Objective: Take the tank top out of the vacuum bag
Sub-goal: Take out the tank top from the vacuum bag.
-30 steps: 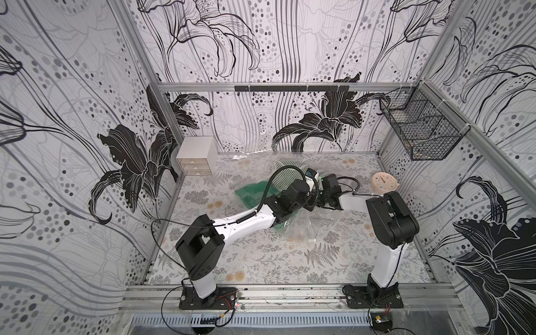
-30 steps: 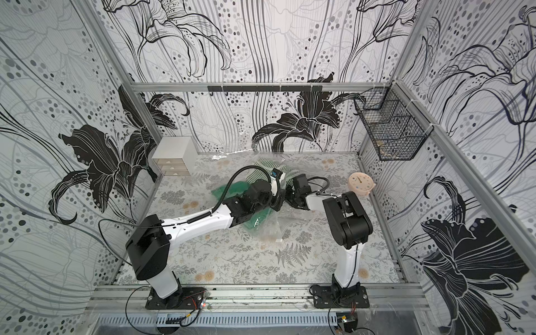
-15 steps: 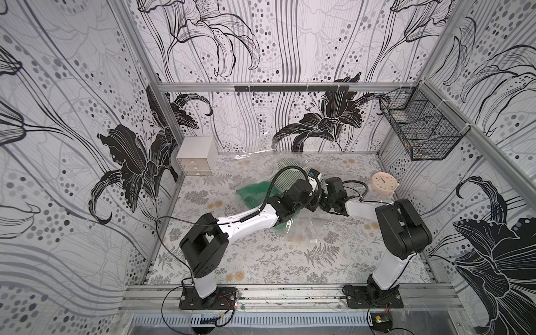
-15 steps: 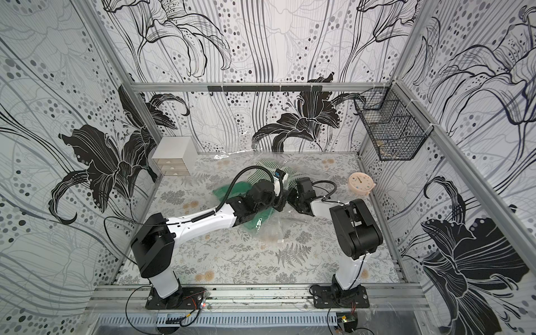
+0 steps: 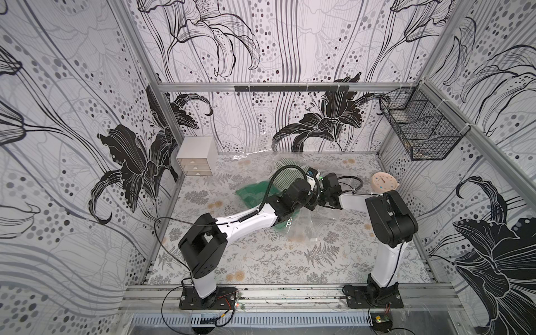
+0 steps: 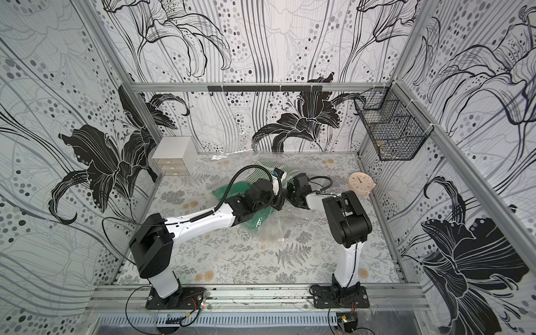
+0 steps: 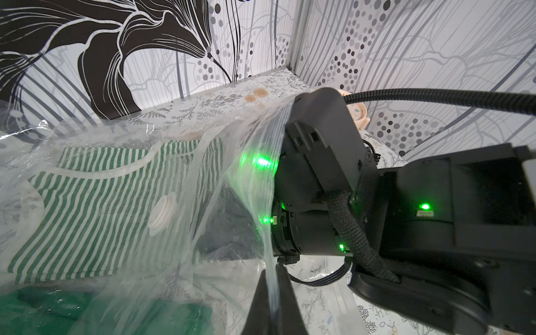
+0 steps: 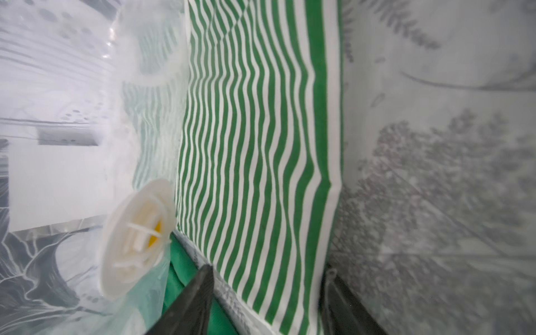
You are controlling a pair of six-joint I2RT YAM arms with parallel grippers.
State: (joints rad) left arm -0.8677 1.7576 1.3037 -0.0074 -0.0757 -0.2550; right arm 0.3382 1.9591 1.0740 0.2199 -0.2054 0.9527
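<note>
Tank top position: the striped tank top (image 7: 101, 197) lies flat inside the vacuum bag (image 7: 185, 278), towards the back of the table (image 5: 261, 261). The bag's white valve disc (image 7: 161, 214) sits above it and a plain green shirt (image 7: 43, 307) lies just beside it.
Handling: it looks light and limp, so it will likely bunch and trail rather than slide out as one piece. The glossy film looks slippery and may cling to the cloth.
Where to grip: probably the broad-striped hem edge (image 8: 316, 179), pinching through both layers and keeping clear of the green shirt.
Left gripper (image 7: 272, 278): clenched on a pleat of the bag's clear film, which runs taut upward from its tips; it appears to hold the bag's upper layer lifted.
Right gripper (image 8: 269, 290): parted about halfway and gripping nothing. Its fingers (image 8: 197, 295) straddle the striped cloth near the hem, apparently reaching inside the bag. Whether they touch the fabric cannot be told.
</note>
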